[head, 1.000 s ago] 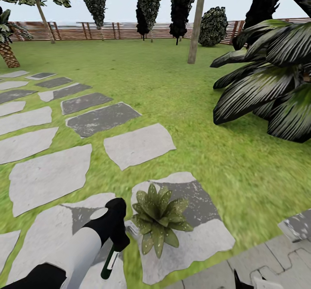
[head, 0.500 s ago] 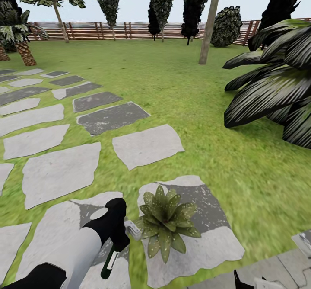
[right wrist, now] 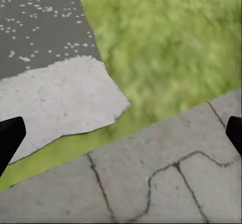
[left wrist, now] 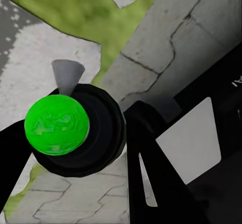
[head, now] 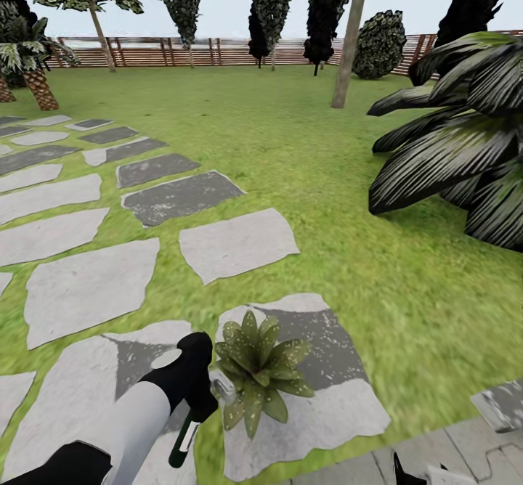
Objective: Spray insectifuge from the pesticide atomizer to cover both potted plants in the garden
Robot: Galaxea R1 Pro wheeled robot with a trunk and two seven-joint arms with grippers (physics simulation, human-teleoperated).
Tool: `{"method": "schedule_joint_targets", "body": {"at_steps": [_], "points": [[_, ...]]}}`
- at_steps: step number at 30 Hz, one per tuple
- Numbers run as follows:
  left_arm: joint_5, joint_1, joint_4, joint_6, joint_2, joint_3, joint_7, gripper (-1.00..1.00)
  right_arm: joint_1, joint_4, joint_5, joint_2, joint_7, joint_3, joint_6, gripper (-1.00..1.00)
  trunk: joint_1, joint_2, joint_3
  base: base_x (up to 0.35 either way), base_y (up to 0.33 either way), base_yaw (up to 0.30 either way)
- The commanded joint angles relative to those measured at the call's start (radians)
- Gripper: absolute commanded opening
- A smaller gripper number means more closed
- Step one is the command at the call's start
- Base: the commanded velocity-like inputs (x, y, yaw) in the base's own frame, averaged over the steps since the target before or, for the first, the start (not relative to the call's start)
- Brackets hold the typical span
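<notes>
The left hand (head: 190, 398) is clamped on the pesticide atomizer (head: 184, 438), just beside the potted plant (head: 256, 371) at its nine o'clock. Spraying looks under way; next, I'd judge, the nozzle must sweep across every leaf. The right hand (right wrist: 121, 133) hangs spread wide, holding nothing.

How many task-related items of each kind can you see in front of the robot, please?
Small speckled green rosette plant on a grey stepping stone: 1
Slim white-and-green spray bottle held in the left hand: 1
Total: 2
</notes>
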Motion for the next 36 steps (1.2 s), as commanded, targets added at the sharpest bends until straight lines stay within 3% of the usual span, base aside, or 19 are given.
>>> {"method": "schedule_joint_targets", "body": {"at_steps": [1, 5, 8, 11, 14, 21, 26, 32, 36], "points": [[-0.009, 0.0, -0.001, 0.006, 0.001, -0.002, -0.009, -1.0, -0.001, -0.001, 0.004, 0.001, 0.008, -0.008, -0.003, 1.0, -0.001, 0.0, -0.001, -0.124, -0.092, 0.0], [-0.008, 0.007, 0.001, 0.006, 0.017, -0.001, -0.006, -1.0, -0.001, -0.001, 0.004, 0.001, 0.008, -0.008, -0.003, 1.0, -0.001, 0.0, -0.001, -0.027, -0.02, 0.0], [-0.006, 0.026, 0.001, 0.004, 0.062, 0.003, -0.007, -1.0, -0.001, -0.001, 0.004, 0.001, 0.008, -0.008, -0.003, 1.0, -0.001, 0.0, -0.001, -0.001, -0.001, 0.0], [0.001, 0.067, 0.0, -0.001, 0.081, 0.002, -0.012, -1.0, -0.001, -0.001, 0.004, 0.001, 0.008, -0.008, -0.003, 1.0, -0.001, 0.0, -0.001, 0.0, 0.0, 0.0], [0.002, 0.076, -0.001, -0.002, 0.08, 0.0, -0.017, -1.0, -0.001, -0.001, 0.004, 0.001, 0.008, -0.008, -0.003, 1.0, -0.001, 0.0, -0.001, 0.0, 0.0, 0.0], [-0.003, 0.054, -0.013, 0.0, 0.049, -0.003, -0.035, -1.0, -0.001, -0.001, 0.004, 0.001, 0.008, -0.008, -0.003, 1.0, -0.001, 0.0, -0.001, 0.0, 0.0, 0.0], [-0.006, 0.007, -0.003, -0.006, 0.061, -0.005, -0.127, -1.0, -0.001, -0.001, 0.004, 0.001, 0.008, -0.008, -0.003, 1.0, -0.001, 0.0, -0.001, 0.0, 0.0, 0.0], [-0.012, 0.018, 0.0, -0.009, 0.063, -0.01, -0.13, -1.0, -0.001, -0.001, 0.004, 0.001, 0.008, -0.008, -0.003, 1.0, -0.001, 0.0, -0.001, 0.0, 0.0, 0.0], [-0.028, 0.019, 0.001, -0.01, 0.107, -0.007, -0.131, -1.0, -0.001, -0.001, 0.004, 0.001, 0.008, -0.008, -0.003, 1.0, -0.001, 0.0, -0.001, 0.0, 0.0, 0.0]]}}
